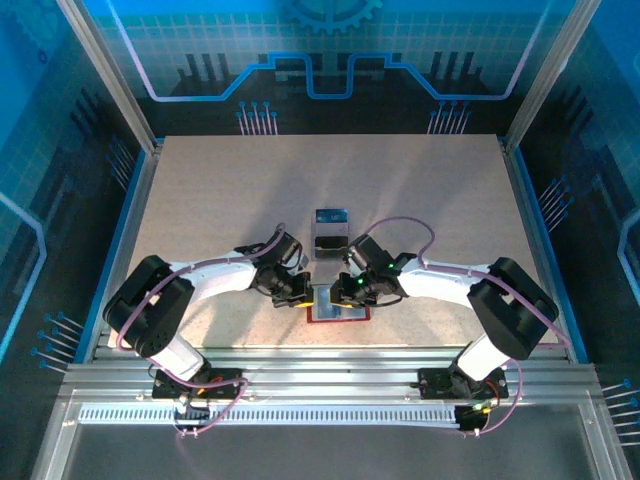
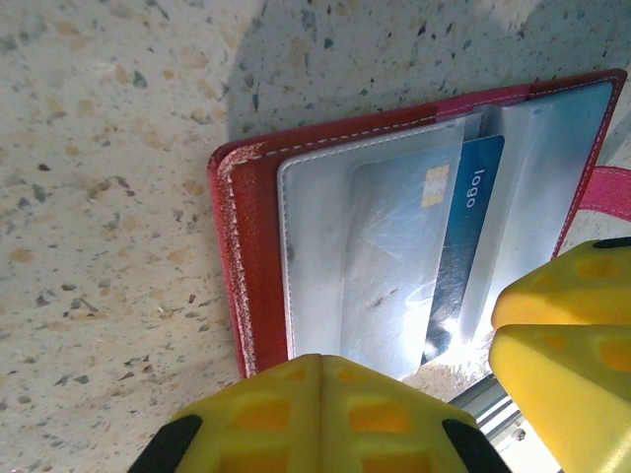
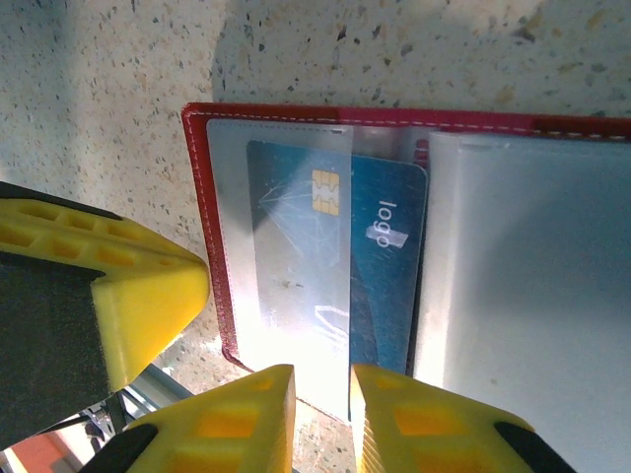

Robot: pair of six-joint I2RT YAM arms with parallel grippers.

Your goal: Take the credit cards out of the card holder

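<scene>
Shut empty, the left gripper (image 2: 317, 379) likely pins the card holder (image 2: 258, 286) at the near edge of the table (image 1: 200, 210). The right gripper (image 3: 320, 382), barely parted, targets the blue card (image 3: 389, 266).

We saw the bench (image 1: 200, 200) brightly and evenly lit from overhead in the top view, with faint soft shadows fanning from the arms toward the far side and a blue glow on the surrounding panels (image 1: 60, 150). In both wrist views, hard white glare sat on the clear pockets of the card holder (image 2: 251, 246) and washed out the near end of the blue credit card (image 2: 473, 197). A broad soft shadow dimmed the bench beyond the holder. The yellow jaws at the lower edges were blurred, while the speckled surface and the card's print were sharp.
</scene>
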